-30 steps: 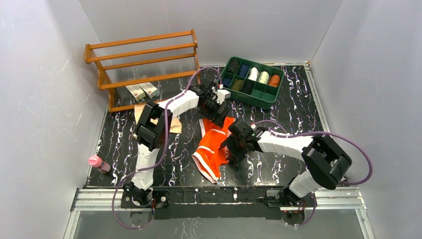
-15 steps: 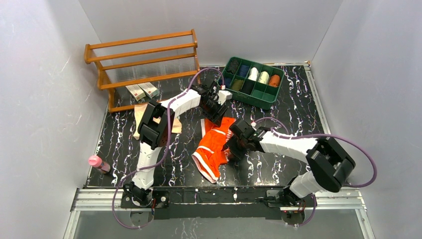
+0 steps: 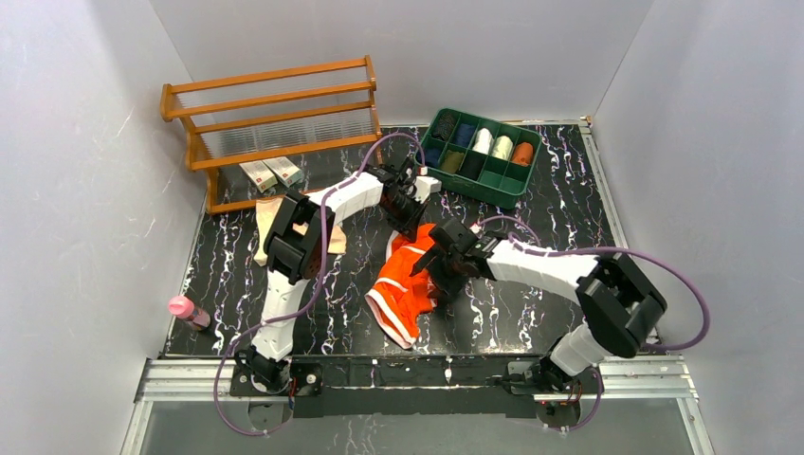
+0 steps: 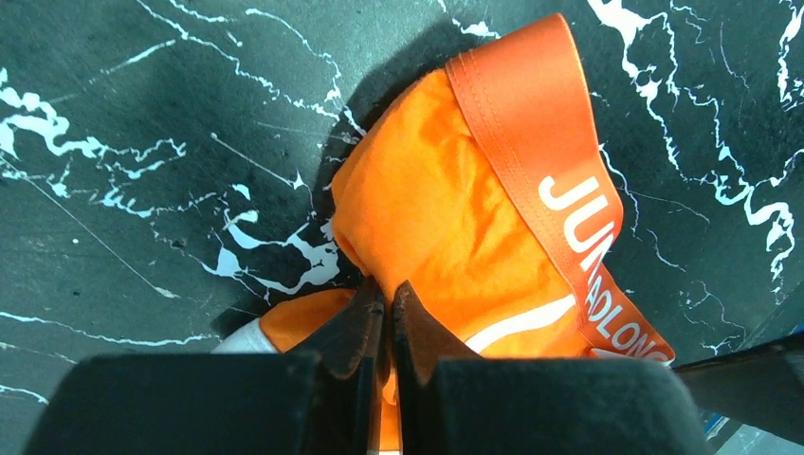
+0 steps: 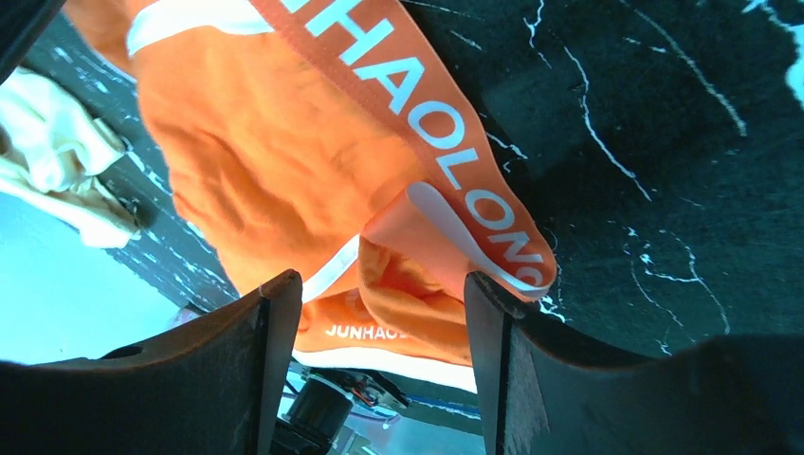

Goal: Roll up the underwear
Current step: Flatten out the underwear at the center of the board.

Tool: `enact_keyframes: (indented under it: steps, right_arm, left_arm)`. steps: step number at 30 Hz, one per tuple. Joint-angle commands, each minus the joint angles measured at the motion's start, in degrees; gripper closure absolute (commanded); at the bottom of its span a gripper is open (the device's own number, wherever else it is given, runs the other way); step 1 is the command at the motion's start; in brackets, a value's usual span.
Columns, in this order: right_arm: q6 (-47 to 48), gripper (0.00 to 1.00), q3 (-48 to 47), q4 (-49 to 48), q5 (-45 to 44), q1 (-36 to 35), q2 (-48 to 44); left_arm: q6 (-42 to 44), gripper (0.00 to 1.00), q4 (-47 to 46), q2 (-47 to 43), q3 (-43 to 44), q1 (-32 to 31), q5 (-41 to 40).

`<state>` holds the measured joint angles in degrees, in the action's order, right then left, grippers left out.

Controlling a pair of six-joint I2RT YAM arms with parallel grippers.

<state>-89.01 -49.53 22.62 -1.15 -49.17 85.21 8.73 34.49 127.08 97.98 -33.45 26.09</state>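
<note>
Much of the tan underwear [image 3: 264,220] is hidden under the left arm [image 3: 322,204], beside the wooden rack [image 3: 275,114]; only its edges are seen. In the left wrist view the tips of the left gripper [image 4: 387,296] are sunk in cloth, so how much is pinched cannot be told. Its fingers are pressed tight together on a fold of the orange underwear [image 4: 446,209], at the far end. The right gripper [image 5: 379,284] is held wide open over the band with the white letters. Cloth is seen between its fingers, but a touch cannot be made out.

A second ago the left fingers were spread apart and the far end of the orange cloth lay flatter; now it is bunched up. The right gripper has been moved a little farther from the arm bases.

The orange underwear is found mid-table, its near end lying flat. The green tray [image 3: 474,190] is close behind the grippers. Bare table [image 3: 550,218] is left on the right and along the near edge, and the pink bottle [image 3: 187,310] stands well apart on the left.
</note>
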Motion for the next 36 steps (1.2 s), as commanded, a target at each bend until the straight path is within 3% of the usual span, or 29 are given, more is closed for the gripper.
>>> enact_keyframes:
  steps: [1, 7, 9, 12, 16, 17, 28, 36]
  right_arm:
    - [-2.19, 0.30, -4.83, 3.10, 2.92, -0.14, 4.68]
    - [-0.27, 0.33, -8.63, 3.63, 4.11, -0.14, 10.53]
    - [0.32, 0.39, -9.06, 3.91, 4.76, -0.14, 11.69]
    - [1.55, 0.56, -8.68, 3.66, 5.72, -0.14, 12.40]
    - [3.80, 0.96, -7.38, 1.76, 6.48, -0.14, 11.30]
    - [4.52, 0.98, -6.92, 1.06, 6.41, -0.14, 10.67]
    - [24.62, 0.99, -6.25, -3.87, 1.75, -0.07, -1.56]
    - [32.49, 0.99, 3.59, -5.59, -4.06, 8.00, -20.84]
  left_arm:
    - [-3.04, 1.00, 0.56, -3.85, -3.83, -0.47, -0.52]
    - [-3.98, 1.00, -0.65, -5.54, -6.60, -0.47, -2.50]
    - [-3.92, 1.00, -0.65, -5.85, -7.62, -0.47, -2.83]
    - [-4.53, 1.00, -1.32, -6.58, -8.79, -0.47, -4.44]
    - [-6.56, 1.00, -2.50, -7.66, -9.41, -0.27, -7.77]
    - [-7.18, 1.00, -2.90, -8.07, -9.67, -0.06, -8.14]
    - [-19.01, 1.00, -10.99, -23.66, -21.85, 6.77, -11.44]
    - [-33.79, 1.00, -9.73, -50.32, -39.64, 8.19, -16.05]
